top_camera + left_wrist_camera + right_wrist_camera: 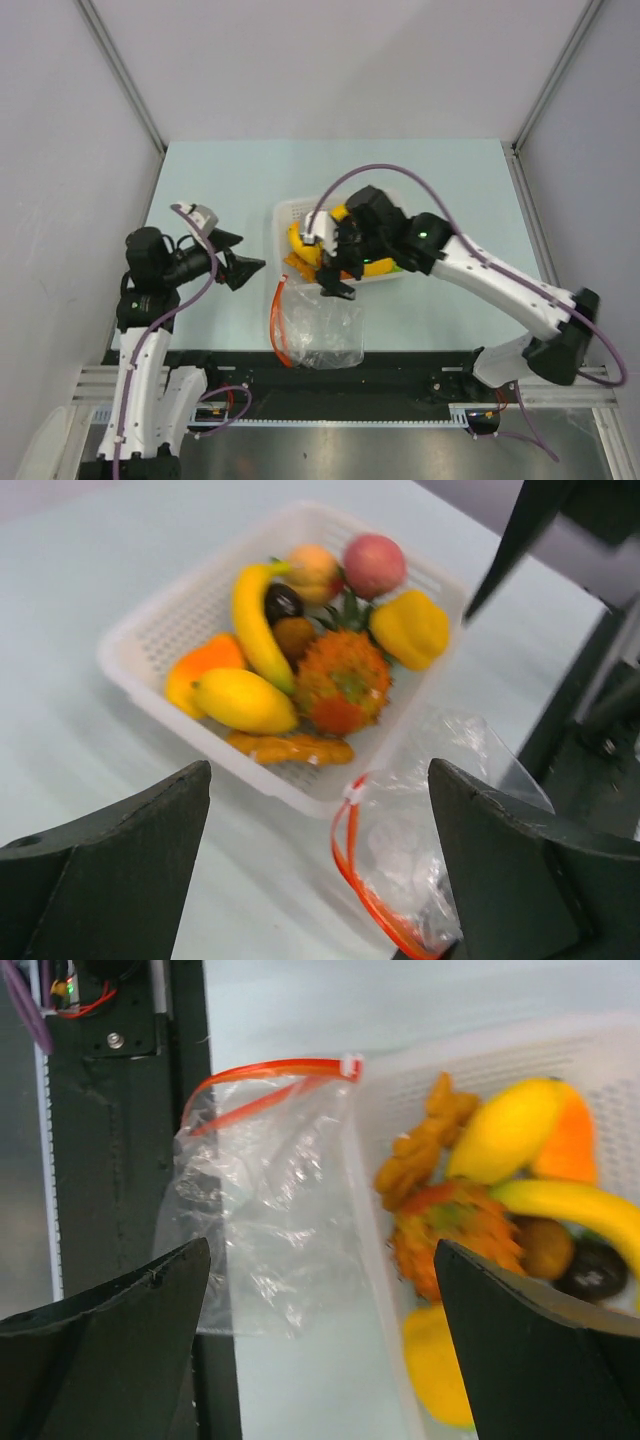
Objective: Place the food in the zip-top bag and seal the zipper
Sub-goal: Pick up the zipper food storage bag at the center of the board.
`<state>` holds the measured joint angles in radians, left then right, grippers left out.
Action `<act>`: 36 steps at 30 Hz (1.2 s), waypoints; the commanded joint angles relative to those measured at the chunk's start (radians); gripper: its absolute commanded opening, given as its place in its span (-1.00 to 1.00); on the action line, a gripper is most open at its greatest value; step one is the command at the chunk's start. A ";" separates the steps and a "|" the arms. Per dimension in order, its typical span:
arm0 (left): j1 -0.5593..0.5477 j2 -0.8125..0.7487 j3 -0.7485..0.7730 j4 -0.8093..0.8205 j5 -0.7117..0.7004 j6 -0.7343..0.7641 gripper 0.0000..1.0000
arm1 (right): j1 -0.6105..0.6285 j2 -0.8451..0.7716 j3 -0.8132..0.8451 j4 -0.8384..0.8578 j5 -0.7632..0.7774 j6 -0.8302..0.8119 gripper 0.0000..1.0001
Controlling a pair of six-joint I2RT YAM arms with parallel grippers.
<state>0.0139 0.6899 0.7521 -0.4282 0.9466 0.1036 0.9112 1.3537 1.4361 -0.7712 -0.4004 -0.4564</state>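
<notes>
Clear crinkly plastic first: the zip-top bag (322, 332) lies flat at the near edge of the table (200, 180). Its near part overhangs the black rail (420, 365), and its far edge is just beside the basket's near wall. The zipper (277, 325) runs down the bag's left side with its two red-orange strips parted in a loop. So the mouth faces left and is unsealed, which suits loading. No colour shows inside, so the bag looks empty.

The left gripper (243, 256) hovers left of the bag and basket, pointed right at them. Its jaws are spread wide with nothing between them, and it is probably placed to take the mouth side. The right gripper (335, 272) hangs over the basket's near edge, jaws also spread and empty. It is judged to be lining up a pick.

Farther off, the white perforated basket (283, 214) holds all the food (245, 700), packed and touching. That includes a banana (253, 625) and a pineapple (342, 685). None is bagged, and sealing is not yet due.
</notes>
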 commanded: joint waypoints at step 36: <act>-0.078 -0.016 0.015 0.138 0.100 -0.015 0.75 | -0.011 -0.231 -0.071 0.157 -0.058 -0.237 -1.00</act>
<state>0.0311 0.6888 0.7322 -0.2810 1.0039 -0.0101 0.8791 1.1736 1.4258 -0.6647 -0.5232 -0.5938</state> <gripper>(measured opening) 0.889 0.009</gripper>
